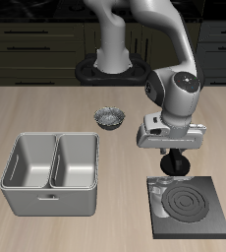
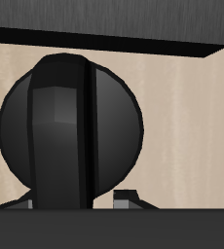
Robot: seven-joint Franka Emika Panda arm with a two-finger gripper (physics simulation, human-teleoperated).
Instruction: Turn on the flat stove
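The flat stove (image 1: pixel 189 207) is a dark grey square plate with grey coil rings, not glowing, near the table's front edge. My gripper (image 1: pixel 174 169) hangs just above the stove's back corner, where the knob is, and the knob shows just below it in the exterior view. In the wrist view the black round knob (image 2: pixel 70 122) with its raised ridge fills the frame, close below the gripper (image 2: pixel 77 202). The fingertips (image 2: pixel 127 199) stand on either side of the ridge with a gap, not touching it. The gripper is open and empty. The stove's dark edge (image 2: pixel 104 21) shows beyond the knob.
A grey double-basin metal sink (image 1: pixel 51 172) stands beside the stove, near the table's front edge. A small wire bowl (image 1: pixel 109 117) sits farther back, near the middle. The robot's base (image 1: pixel 113 67) is at the table's back.
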